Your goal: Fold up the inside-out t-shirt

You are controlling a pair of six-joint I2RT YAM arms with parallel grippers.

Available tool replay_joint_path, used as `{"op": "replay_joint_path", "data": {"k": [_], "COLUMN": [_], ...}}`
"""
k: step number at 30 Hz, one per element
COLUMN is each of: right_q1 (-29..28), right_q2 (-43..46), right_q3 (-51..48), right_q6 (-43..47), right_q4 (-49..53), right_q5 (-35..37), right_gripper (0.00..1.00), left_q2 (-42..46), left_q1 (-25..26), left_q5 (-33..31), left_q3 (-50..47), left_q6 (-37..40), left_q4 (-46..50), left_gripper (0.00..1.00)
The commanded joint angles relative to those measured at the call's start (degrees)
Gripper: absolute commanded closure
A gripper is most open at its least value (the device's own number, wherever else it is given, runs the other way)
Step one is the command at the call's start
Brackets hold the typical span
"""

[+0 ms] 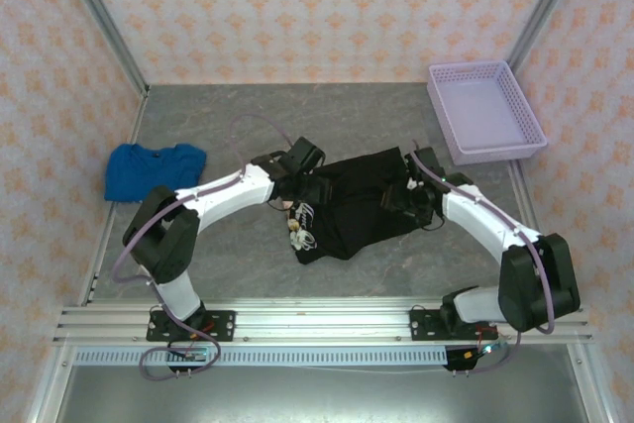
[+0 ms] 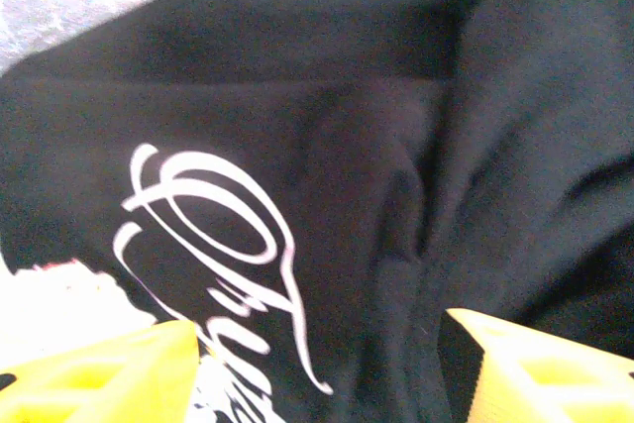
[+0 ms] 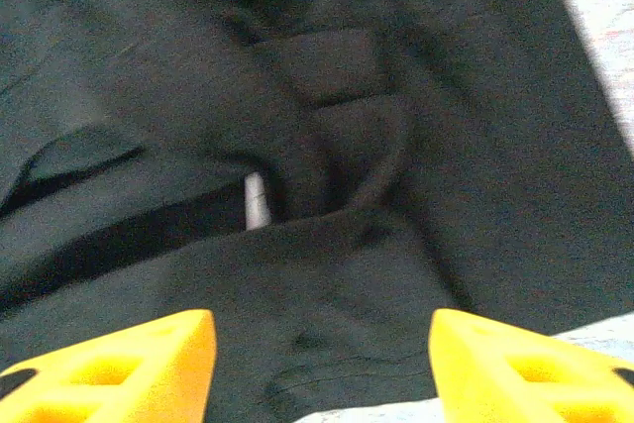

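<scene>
- The large, floppy black cloth t-shirt lies bunched and creased around the middle of the grey desk. It is not yet squared into any fold we can recognise.
- Left end effector: its yellow fingers are spread wide, low over the shirt's left side, with the white script print right ahead of them. Nothing is pinched. We judge it is placed there to take the cloth on that side.
- Right end effector: its fingers are likewise spread, poised over the shirt's right side where layers overlap around a small pale tag. Bare desk shows at the right of the right wrist view, so it sits close to an edge of the shirt.
- One arm per side makes sense to us, since floppy cloth sags if lifted at a single point.
- The bright blue folded garment sits by the desk's left edge, well apart. The lavender plastic basket sits at the far right corner. Both are out of the working area.
- We cannot tell whether either set of fingers touches the cloth.
</scene>
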State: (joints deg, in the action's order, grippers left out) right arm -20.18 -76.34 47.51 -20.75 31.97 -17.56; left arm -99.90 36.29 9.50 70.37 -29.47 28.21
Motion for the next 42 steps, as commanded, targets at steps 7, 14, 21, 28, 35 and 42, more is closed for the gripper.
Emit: {"op": "replay_joint_path", "data": {"k": [7, 14, 21, 28, 35, 42], "right_q1": [-19.59, -29.43, -30.25, -27.8, -23.77, -18.94], "right_q2": [0.27, -10.1, -13.56, -3.36, 13.62, 28.19], "right_q3": [3.83, 10.18, 12.26, 8.72, 0.54, -13.2], "right_q6": [-3.23, -6.66, -8.43, -6.66, -0.45, -7.7], "right_q4": [-3.15, -2.55, -1.25, -0.34, -7.96, -8.84], "right_q5": [12.57, 24.8, 32.74, 33.49, 24.41, 29.0], "right_gripper": [0.27, 0.26, 0.62, 0.99, 1.0, 0.92], "left_q2": [-3.96, -4.87, -4.9, -5.03, -4.61, -4.78], "left_q1": [-3.35, -5.53, -6.41, -6.47, -6.44, -6.41], "left_q5": [-1.01, 0.45, 1.07, 0.89, 0.53, 1.25], "left_q3": [0.69, -2.54, -3.73, -3.84, -3.66, -2.94], "left_q6": [1.67, 0.21, 0.1, 0.47, 0.22, -0.54], "left_q4": [2.45, 0.02, -0.78, -1.14, -1.46, -1.92], "left_gripper": [0.34, 0.34, 0.34, 0.34, 0.34, 0.34]}}
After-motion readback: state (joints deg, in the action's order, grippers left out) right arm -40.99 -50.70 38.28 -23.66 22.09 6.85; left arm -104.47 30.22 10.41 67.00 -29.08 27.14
